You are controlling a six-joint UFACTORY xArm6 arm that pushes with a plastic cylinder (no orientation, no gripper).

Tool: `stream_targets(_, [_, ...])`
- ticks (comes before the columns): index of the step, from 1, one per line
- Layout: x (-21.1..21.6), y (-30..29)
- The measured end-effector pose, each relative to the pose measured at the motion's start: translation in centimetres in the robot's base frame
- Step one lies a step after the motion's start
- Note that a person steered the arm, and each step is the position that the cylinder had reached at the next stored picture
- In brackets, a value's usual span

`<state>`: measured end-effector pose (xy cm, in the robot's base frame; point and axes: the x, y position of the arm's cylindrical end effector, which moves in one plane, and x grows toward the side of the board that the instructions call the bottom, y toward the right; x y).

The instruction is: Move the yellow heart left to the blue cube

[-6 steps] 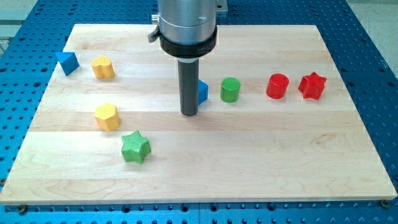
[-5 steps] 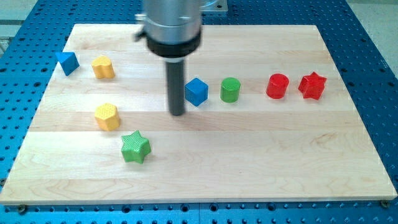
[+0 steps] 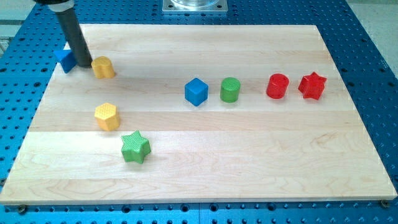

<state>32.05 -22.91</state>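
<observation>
The yellow heart (image 3: 104, 67) lies at the board's upper left. The blue cube (image 3: 196, 91) sits near the middle, well to the heart's right. My tip (image 3: 83, 64) rests on the board just left of the yellow heart, between it and the blue triangle (image 3: 64, 60), partly covering the triangle. The tip is close to the heart's left side; I cannot tell whether they touch.
A yellow hexagon (image 3: 107, 116) and a green star (image 3: 135, 147) lie at the lower left. A green cylinder (image 3: 230, 89) stands right of the blue cube. A red cylinder (image 3: 277, 86) and a red star (image 3: 311, 85) are at the right.
My tip has swept from beside the blue cube's left side across to the upper left, ending just left of the yellow heart. Only the blue triangle has visibly moved, slightly to the upper left.
</observation>
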Motion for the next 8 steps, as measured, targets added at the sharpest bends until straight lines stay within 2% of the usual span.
stream_targets(1, [0.6,3.7])
stream_targets(2, [0.0,2.7])
stream_targets(3, [1.4,2.3])
stream_targets(4, [5.4,5.3])
stream_targets(5, [6.5,6.9])
stream_targets(6, [7.3,2.6])
stream_targets(7, [10.2,5.5])
stream_targets(8, [8.3,6.4])
